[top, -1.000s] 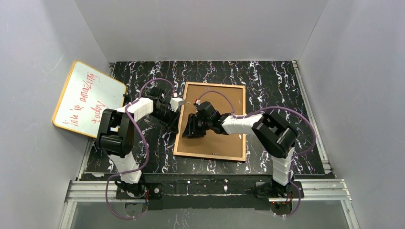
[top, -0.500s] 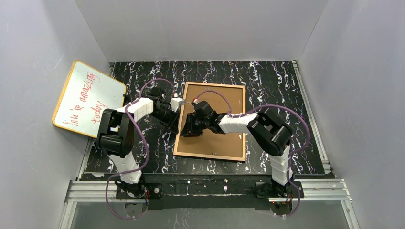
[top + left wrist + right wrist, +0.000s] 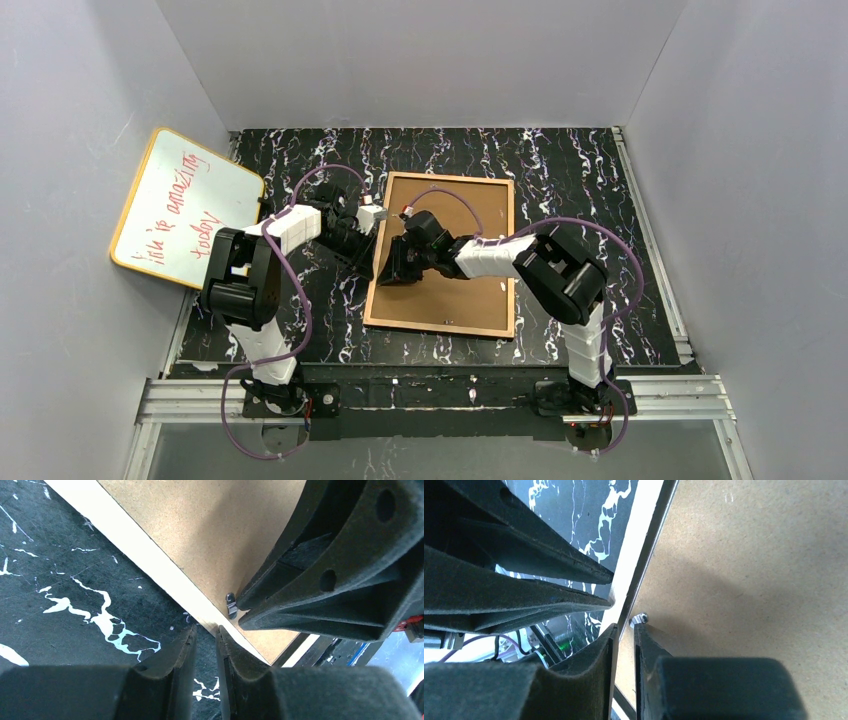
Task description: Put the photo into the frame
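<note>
Tan wood rim and brown fibreboard, that's the side of the frame (image 3: 141, 550) we get here. It lies flat, back up, on the black white-veined bench (image 3: 75, 595), with the backing board (image 3: 210, 525) sitting inside the rim. Both arms meet at the same long edge of it.

Left end effector (image 3: 206, 630): fingers (image 3: 170, 665) pulled nearly together, only a thin slit between them. The tips sit right at the outer side of the pale rim, with bare bench showing to the left of them. Just ahead of the tips and a touch to the right there's a small metal tab (image 3: 231, 605) by the inner side of the rim. We can't tell if the tips are actually pressing on the rim or are just next to it.

Right end effector (image 3: 625, 627): same story, fingers (image 3: 594, 655) almost closed with a narrow gap. It comes in from the board side, so the brown board spreads out to the right of its tips and the rim runs away straight ahead of them. The same little tab sits just beyond its right fingertip, touching or nearly so, can't say which. Whether anything is pinched in that gap, we can't make out either.

The two end effectors are tip to tip, very close, each filling a chunk of the other's wrist view. Well off to the left of the left end effector, a yellow-edged whiteboard (image 3: 185, 208) with red writing leans against the side wall.
</note>
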Robot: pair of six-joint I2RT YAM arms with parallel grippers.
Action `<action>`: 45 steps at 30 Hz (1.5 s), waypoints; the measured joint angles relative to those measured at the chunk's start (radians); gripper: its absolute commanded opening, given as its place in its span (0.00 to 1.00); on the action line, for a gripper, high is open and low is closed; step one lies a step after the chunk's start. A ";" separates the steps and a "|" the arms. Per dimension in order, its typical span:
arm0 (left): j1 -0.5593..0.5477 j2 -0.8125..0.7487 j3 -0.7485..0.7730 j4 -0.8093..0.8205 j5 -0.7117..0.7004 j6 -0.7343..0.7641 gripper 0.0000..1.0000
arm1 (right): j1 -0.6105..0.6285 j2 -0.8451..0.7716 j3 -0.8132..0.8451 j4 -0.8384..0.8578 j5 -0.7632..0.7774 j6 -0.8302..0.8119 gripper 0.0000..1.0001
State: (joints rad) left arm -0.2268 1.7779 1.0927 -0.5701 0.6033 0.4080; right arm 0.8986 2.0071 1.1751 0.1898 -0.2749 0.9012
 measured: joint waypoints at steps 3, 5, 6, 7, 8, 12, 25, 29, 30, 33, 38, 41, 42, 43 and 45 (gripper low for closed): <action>0.000 0.001 0.000 -0.001 0.002 0.000 0.18 | 0.000 0.010 0.008 0.001 0.002 0.012 0.21; 0.000 0.001 0.000 -0.001 0.003 0.001 0.18 | 0.000 0.016 0.015 0.002 0.005 0.014 0.19; 0.000 0.001 0.000 -0.001 0.003 0.001 0.18 | 0.000 0.018 0.018 0.002 0.006 0.016 0.18; 0.000 0.001 0.000 -0.001 0.003 0.001 0.17 | 0.000 0.021 0.021 0.002 0.007 0.018 0.18; 0.000 0.001 0.000 -0.002 0.003 0.002 0.17 | 0.000 0.024 0.023 0.003 0.008 0.020 0.17; 0.000 0.001 0.000 -0.002 0.004 0.004 0.17 | -0.001 0.028 0.026 0.001 0.007 0.028 0.16; 0.000 0.001 0.000 -0.004 0.006 0.008 0.15 | -0.002 0.024 0.025 0.009 0.007 0.042 0.15; 0.000 0.001 0.000 -0.006 0.006 0.011 0.15 | -0.007 -0.029 0.007 0.023 0.008 0.050 0.18; 0.000 0.001 0.000 -0.006 0.006 0.011 0.15 | -0.008 -0.050 0.000 0.023 0.008 0.053 0.18; 0.000 0.001 0.000 -0.006 0.006 0.012 0.14 | -0.008 -0.095 -0.009 0.024 0.008 0.065 0.18; 0.000 0.000 0.001 -0.007 0.006 0.012 0.14 | -0.008 -0.106 -0.027 0.027 0.008 0.087 0.24; 0.000 0.000 0.001 -0.007 0.006 0.013 0.14 | -0.008 -0.092 -0.039 0.019 0.007 0.095 0.24; 0.000 0.000 0.001 -0.008 0.006 0.013 0.14 | -0.008 -0.087 -0.040 0.016 0.007 0.095 0.24; 0.000 0.000 0.001 -0.008 0.006 0.013 0.13 | -0.008 -0.081 -0.040 0.014 0.006 0.096 0.24; 0.000 0.000 0.001 -0.008 0.006 0.013 0.13 | -0.009 -0.074 -0.040 0.010 0.007 0.097 0.25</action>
State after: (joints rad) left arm -0.2268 1.7782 1.0939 -0.5781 0.6090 0.4206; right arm 0.8894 1.9335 1.1355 0.2001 -0.2676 0.9977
